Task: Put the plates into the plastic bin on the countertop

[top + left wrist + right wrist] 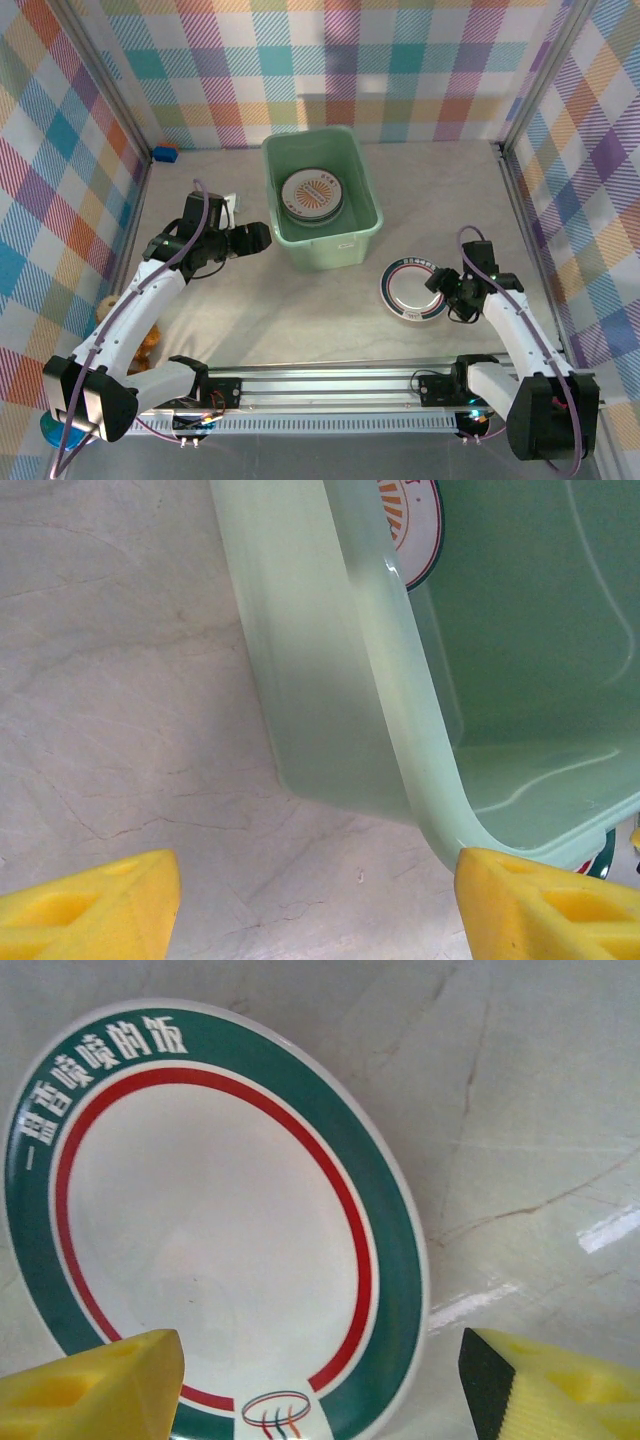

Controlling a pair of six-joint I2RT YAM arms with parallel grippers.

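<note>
Left arm bent, its end effector (262, 238) spread beside the bin's (322, 252) 8 o'clock corner, plates (312, 193) inside. Right end effector (440, 284), spread, straddles the tabletop (250, 310) plate's (410, 292) 3 o'clock rim.

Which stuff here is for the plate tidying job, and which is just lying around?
For the job:
- green-rimmed plate on the countertop
- plastic bin
- orange-patterned plate already in the bin

Just lying about:
- small blue thing in the far left corner
- yellowish-brown thing at the countertop's left edge
</note>
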